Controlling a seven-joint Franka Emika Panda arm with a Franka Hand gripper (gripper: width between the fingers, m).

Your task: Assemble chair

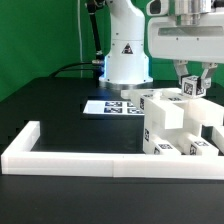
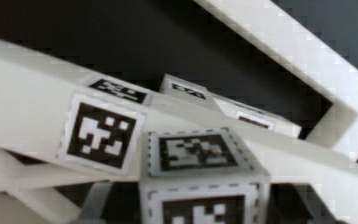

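**A:** Several white blocky pieces of the chair (image 1: 172,122) stand clustered on the black counter (image 1: 60,100), over at the exterior view's right, and we can see square tags on their faces.

**B:** And above them we've got the fingers (image 1: 192,83), reaching straight down and drawn in narrow on a tagged block (image 1: 189,90) at the top of that cluster.

**A:** Gripped, we'd say: one dark finger on either side, the block pinched between them.

**B:** On the wrist view we're right up against it. The tags (image 2: 101,128) are large and soft-edged on white faces, with white bars slanting across the dark counter. We can't tell which piece is which from there.

**A:** Moving outward, the low white border wall (image 1: 60,150) runs along the front and turns a corner at the exterior view's left. The chair pieces sit just behind its right end; we can't tell whether they touch it.

**B:** Further back we have the marker board (image 1: 108,106) lying flat, just in front of the arm's white base (image 1: 125,55), and a green backdrop (image 1: 40,35) behind it all.
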